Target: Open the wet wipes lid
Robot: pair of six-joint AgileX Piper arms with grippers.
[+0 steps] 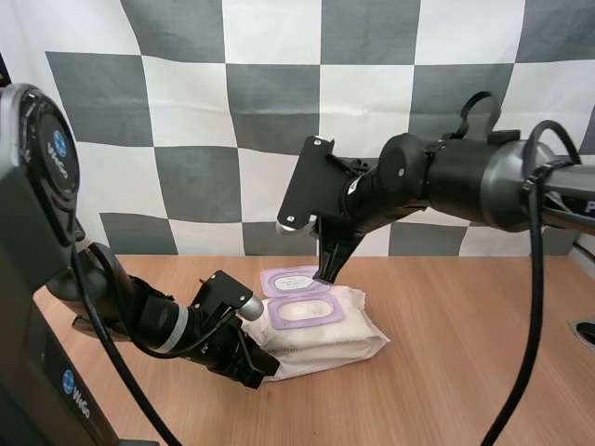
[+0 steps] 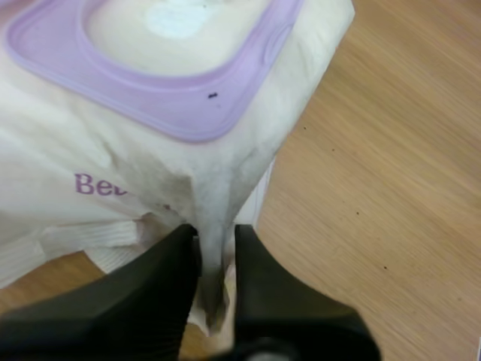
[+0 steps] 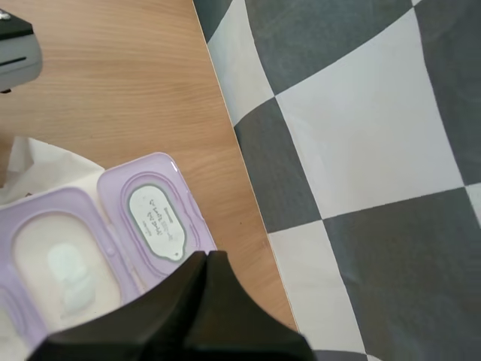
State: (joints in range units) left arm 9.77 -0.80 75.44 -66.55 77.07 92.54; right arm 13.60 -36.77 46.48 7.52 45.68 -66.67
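High view puts the pack of wet wipes flat on the table, near its middle. The purple lid is swung right back and lies behind the opening, so I judge the task as good as done. My left pincer is open around the crimped end seam of the pack. I reckon a grip there would anchor the soft pack so it can't lift or slide while the lid is worked. My right pincer has its fingers pressed together into one wedge, gripping nothing. Whether its tip touches the lid I cannot tell. Purple lettering on the pack reads "Be" before it is cut off. The grey label inside the lid carries print too small to read.
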